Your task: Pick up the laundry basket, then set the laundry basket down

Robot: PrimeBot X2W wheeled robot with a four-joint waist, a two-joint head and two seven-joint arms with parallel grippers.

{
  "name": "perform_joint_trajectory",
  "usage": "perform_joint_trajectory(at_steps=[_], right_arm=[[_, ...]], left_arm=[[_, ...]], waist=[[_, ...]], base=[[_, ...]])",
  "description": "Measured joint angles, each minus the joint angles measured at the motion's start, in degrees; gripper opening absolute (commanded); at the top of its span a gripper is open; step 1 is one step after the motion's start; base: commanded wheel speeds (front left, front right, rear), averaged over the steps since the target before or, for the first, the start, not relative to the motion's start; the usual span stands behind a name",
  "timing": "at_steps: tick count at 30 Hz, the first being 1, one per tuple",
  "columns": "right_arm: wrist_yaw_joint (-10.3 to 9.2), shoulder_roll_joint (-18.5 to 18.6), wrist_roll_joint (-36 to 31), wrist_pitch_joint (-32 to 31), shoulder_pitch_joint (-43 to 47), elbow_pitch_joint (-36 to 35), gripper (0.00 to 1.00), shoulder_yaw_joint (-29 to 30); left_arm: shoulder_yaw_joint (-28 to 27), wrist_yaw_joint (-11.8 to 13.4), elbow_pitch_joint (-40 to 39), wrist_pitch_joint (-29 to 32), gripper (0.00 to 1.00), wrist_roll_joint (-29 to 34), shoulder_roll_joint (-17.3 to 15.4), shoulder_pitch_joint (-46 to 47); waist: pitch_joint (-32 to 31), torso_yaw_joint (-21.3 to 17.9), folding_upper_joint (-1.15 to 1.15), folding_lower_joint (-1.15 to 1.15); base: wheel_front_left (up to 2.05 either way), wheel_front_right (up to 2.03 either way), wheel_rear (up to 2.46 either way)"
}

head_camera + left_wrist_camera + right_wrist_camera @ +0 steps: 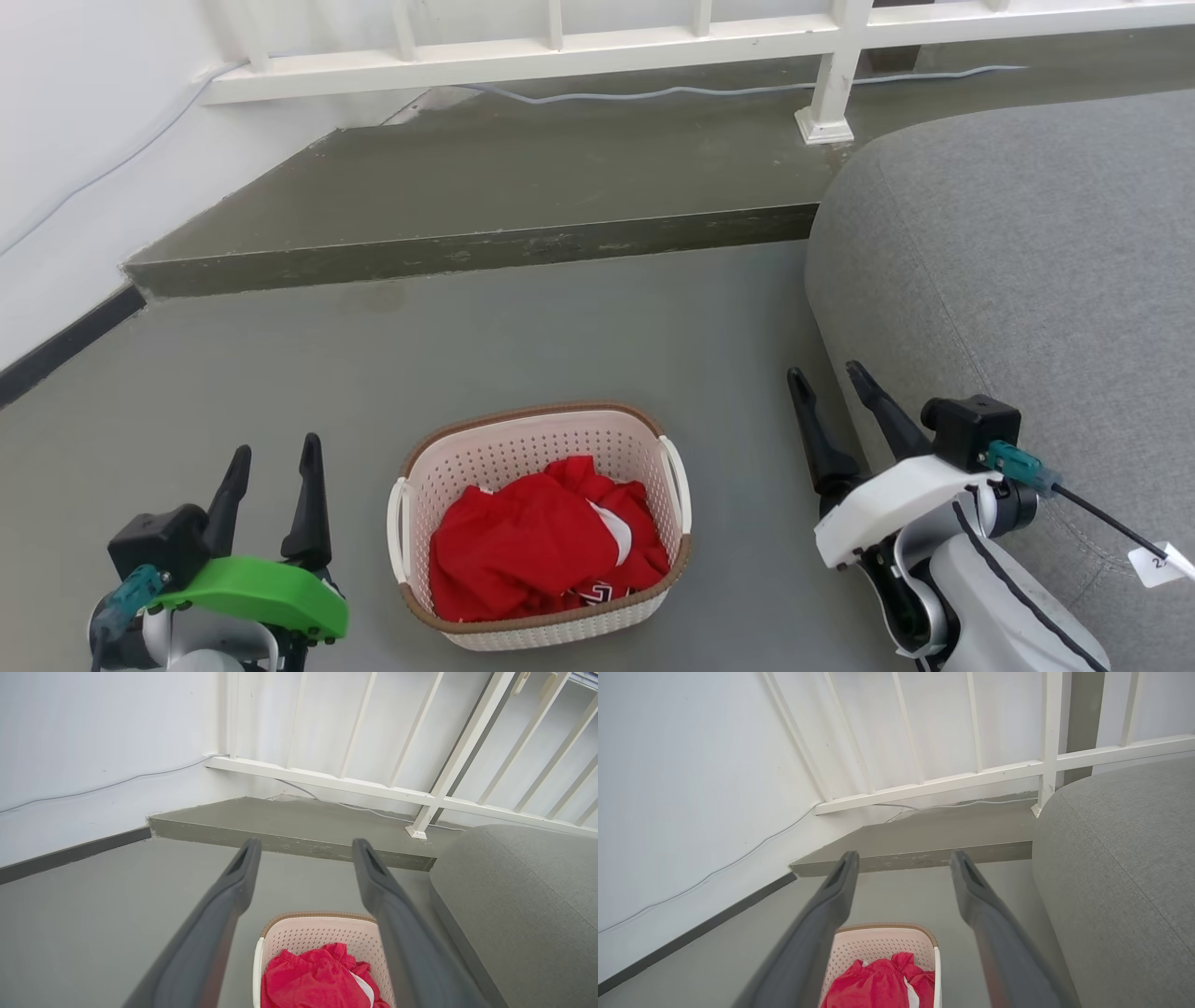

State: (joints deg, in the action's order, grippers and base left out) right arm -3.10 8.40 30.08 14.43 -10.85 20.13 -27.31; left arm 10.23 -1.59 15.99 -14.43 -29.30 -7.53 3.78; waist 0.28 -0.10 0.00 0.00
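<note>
Both sets of jaws stand apart, gripping nothing. The left gripper [277, 446] and right gripper [823, 371] point forward, held low on either side of the laundry basket [523, 450] — it sits on the grey floor [280, 373], holding red clothing [523, 546], near the grey sofa [1027, 280].

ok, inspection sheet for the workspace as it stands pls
surface: grey floor, raised step behind.
job's things: laundry basket upright on the floor between the grippers; red garment inside it.
clutter: nothing seen.
grippers: left gripper open, left of the basket, apart from it; right gripper open, right of the basket, apart from it, close to the sofa.
cables: pale cable lies on the step under the railing; thin dark cable with a white tag at the right wrist.
surroundings: white wall, white railing, grey sofa on the right.
</note>
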Motion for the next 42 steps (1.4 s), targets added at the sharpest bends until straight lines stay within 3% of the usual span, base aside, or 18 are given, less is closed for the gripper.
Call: perform_joint_trajectory(at_steps=[42], right_arm=[[1.59,-1.18,-6.46,0.00,4.04,-2.54,1.00,3.90]], left_arm=[[-3.48,-2.02,-3.22,0.00,1.00,5.26,2.42,-3.51]], waist=[[0.67,-0.12,0.00,0.00]], base=[[0.00,0.00,0.00]])
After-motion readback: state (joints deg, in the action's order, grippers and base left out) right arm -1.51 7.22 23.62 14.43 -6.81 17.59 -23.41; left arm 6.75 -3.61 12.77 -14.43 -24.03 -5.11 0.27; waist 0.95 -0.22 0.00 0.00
